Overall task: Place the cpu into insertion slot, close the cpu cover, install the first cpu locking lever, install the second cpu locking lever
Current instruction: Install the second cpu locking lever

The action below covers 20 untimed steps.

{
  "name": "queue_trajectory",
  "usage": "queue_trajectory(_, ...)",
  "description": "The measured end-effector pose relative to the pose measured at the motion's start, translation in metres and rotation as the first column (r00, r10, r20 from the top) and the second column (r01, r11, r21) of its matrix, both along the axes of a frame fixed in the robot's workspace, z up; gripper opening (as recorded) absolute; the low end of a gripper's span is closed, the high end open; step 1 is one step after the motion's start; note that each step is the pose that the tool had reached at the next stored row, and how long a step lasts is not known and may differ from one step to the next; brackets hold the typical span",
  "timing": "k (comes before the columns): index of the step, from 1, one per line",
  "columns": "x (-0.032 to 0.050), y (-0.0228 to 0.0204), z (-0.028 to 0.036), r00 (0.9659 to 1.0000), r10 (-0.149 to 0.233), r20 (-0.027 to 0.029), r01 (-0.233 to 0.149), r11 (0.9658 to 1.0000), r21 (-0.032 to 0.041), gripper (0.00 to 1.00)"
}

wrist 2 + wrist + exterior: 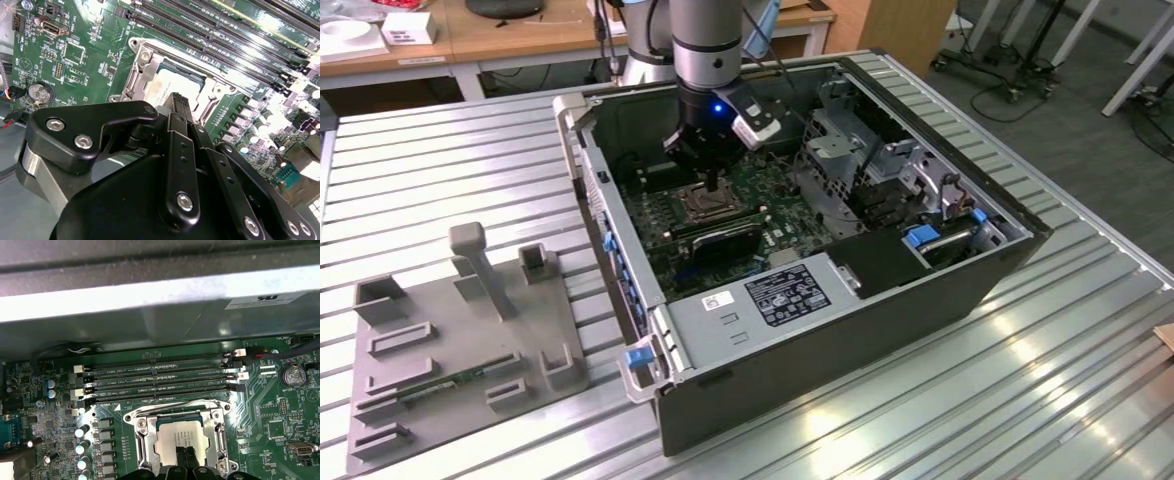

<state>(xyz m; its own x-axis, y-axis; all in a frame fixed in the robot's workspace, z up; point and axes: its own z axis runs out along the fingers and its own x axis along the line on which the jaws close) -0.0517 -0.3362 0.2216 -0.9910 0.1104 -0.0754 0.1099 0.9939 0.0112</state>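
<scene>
One arm, gripper (pixel 710 185) down inside the open computer case (pixel 881 290), tips right over the insertion slot (pixel 703 205) in the exterior view. Fixture plate (pixel 454 350) sits on the table (pixel 1067 380), well apart, off to the exterior view's left.

Second wrist view: gripper (pixel 176 100) fingers pressed together, no visible gap, tips touching or just above the cpu (pixel 167 87). Nothing gripped that I can see, it looks like a push, not a hold. Cpu lies flat in the insertion slot (pixel 142 67), just ahead of the tips. Memory slots (pixel 210 30) run beyond the socket, further from the tips.

First wrist view: gripper (pixel 185 455) tips shut, resting on the cpu (pixel 172 437) face. Cpu cover (pixel 216 425) appears already down as a frame around the chip, though I cannot tell if it is latched. Lever positions too unclear to call.

Step judgement: placing looks done; work is likely at the seating or cover-closing stage. Next move calls for a steady downward press without dragging sideways across the chip.
</scene>
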Motion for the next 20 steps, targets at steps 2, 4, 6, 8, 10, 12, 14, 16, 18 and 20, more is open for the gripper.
queue_trajectory(2,0.0,0.0,0.0,1.0,0.0,0.0,0.0,1.0,0.0001,0.1)
queue_trajectory(4,0.0,0.0,0.0001,1.0,0.0,-0.0001,0.0,1.0,-0.0002,0.1)
queue_trajectory(6,0.0,0.0,0.0001,1.0,0.0,-0.0001,0.0,1.0,-0.0002,0.1)
queue_trajectory(8,0.0,-0.0001,0.0002,1.0,0.0,-0.0002,0.0,1.0,-0.0003,0.1)
queue_trajectory(10,0.0,-0.0006,0.0002,1.0,0.0,-0.0003,0.0,1.0,-0.0003,0.1)
queue_trajectory(12,0.0,-0.0012,0.0002,1.0,0.0,-0.0001,0.0,1.0,-0.0002,0.1)
queue_trajectory(14,0.0,-0.0017,0.0001,1.0,0.0,-0.0001,0.0,1.0,-0.0002,0.1)
queue_trajectory(16,0.0,-0.0022,0.0001,1.0,0.0,-0.0001,0.0,1.0,-0.0001,0.1)
queue_trajectory(18,0.0,-0.0022,0.0001,1.0,0.0,-0.0001,0.0,1.0,-0.0002,0.1)
queue_trajectory(20,0.0,-0.0023,0.0002,1.0,0.0,-0.0001,0.0,1.0,-0.0003,0.1)
